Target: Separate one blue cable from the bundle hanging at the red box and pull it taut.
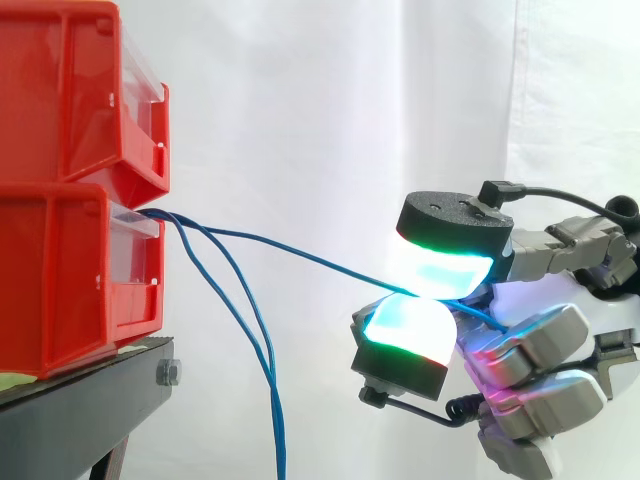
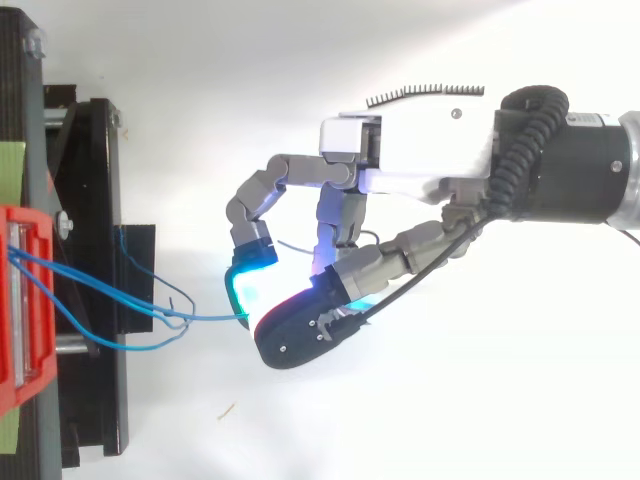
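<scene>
- Stacked red boxes (image 1: 70, 270) sit on a black stand (image 1: 90, 385) at the left
- From the lower box, one blue cable (image 1: 290, 249) runs nearly straight rightward, sloping slightly down; the other cables (image 1: 277, 420) hang apart below it
- The hand (image 2: 420, 150) pinches its far end between two glowing pads (image 1: 410, 330)

robot hand (image 1: 530, 340) pinches blue cable (image 1: 300, 253) | taut to red box (image 1: 80, 270)

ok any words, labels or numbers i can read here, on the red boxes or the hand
None can be read. The red boxes, the green strip by them, the black stand and the hand pinching the blue cable show no legible words, numbers or signs.
</scene>
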### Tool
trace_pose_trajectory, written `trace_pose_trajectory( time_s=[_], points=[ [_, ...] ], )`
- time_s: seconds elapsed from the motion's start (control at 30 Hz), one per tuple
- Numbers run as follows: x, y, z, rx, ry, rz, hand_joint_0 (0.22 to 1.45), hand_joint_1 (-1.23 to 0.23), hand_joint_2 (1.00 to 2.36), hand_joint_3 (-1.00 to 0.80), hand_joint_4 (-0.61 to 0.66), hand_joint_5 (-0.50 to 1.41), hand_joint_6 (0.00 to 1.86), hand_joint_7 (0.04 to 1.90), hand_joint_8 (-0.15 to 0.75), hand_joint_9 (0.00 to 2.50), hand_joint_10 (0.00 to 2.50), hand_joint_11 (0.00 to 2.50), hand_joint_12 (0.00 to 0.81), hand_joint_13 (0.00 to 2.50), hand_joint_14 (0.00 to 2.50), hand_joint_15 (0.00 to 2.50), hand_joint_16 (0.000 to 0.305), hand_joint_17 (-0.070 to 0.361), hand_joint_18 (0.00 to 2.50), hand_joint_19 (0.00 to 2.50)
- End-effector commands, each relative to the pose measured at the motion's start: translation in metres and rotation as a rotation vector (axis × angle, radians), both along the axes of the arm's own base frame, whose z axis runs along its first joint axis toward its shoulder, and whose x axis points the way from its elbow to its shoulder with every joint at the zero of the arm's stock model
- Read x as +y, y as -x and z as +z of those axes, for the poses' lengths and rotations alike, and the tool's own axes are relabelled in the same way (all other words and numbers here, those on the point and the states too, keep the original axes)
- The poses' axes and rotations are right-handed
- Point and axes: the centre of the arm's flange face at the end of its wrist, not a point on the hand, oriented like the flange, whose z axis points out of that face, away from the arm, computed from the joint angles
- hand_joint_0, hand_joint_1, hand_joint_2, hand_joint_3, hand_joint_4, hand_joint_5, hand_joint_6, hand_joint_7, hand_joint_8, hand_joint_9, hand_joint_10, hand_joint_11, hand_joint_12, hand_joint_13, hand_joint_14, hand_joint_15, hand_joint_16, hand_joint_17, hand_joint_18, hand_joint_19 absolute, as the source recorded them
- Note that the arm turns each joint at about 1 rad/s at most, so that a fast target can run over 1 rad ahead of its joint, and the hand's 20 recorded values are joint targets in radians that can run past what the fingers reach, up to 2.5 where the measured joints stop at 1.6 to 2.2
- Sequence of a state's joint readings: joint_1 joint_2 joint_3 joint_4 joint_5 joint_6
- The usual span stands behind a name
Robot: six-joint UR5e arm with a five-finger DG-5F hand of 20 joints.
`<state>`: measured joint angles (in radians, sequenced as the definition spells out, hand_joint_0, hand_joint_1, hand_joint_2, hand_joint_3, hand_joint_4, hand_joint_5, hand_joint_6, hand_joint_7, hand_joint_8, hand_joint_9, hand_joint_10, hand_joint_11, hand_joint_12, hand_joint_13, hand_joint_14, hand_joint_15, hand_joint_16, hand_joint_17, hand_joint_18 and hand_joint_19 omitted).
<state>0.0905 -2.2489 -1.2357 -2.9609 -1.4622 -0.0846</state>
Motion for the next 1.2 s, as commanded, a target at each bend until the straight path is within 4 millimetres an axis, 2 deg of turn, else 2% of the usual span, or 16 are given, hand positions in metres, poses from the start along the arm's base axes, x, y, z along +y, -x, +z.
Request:
trace_pose_trajectory(
  time_s=[0.0, 0.1, 0.3, 0.43, 1.17],
  points=[
    [-0.0001, 0.0001, -0.0002, 0.000, 0.000, 0.000, 0.63, -0.80, 1.01, -0.08, -0.01, -0.12, 0.92, 1.16, 0.397, 1.47, 0.38, 1.51, 0.431, 1.52, 0.02, 1.21, 0.052, 0.117, 1.19, 0.64],
    [0.0000, -0.0002, 0.0005, -0.001, 0.001, 0.000, 0.63, -0.80, 1.01, -0.07, -0.01, -0.12, 0.92, 1.15, 0.389, 1.44, 0.63, 1.48, 0.438, 1.56, 0.02, 1.33, 0.052, 0.118, 1.19, 0.63],
    [0.0000, -0.0002, 0.0005, -0.001, 0.001, 0.000, 0.63, -0.80, 1.01, -0.08, -0.01, -0.12, 0.92, 1.16, 0.379, 1.41, 0.90, 1.43, 0.423, 1.59, 0.01, 1.51, 0.052, 0.117, 1.18, 0.63],
    [0.0000, -0.0002, 0.0005, -0.001, 0.000, 0.000, 0.63, -0.80, 1.01, -0.08, -0.01, -0.12, 0.92, 1.15, 0.376, 1.41, 0.93, 1.46, 0.416, 1.61, 0.01, 1.57, 0.052, 0.116, 1.19, 0.65],
    [-0.0001, 0.0001, -0.0002, 0.000, 0.000, 0.000, 0.64, -0.81, 1.01, -0.08, -0.01, -0.12, 0.91, 1.16, 0.375, 1.39, 0.95, 1.39, 0.416, 1.59, 0.01, 1.57, 0.051, 0.116, 1.19, 0.63]
  ],
)
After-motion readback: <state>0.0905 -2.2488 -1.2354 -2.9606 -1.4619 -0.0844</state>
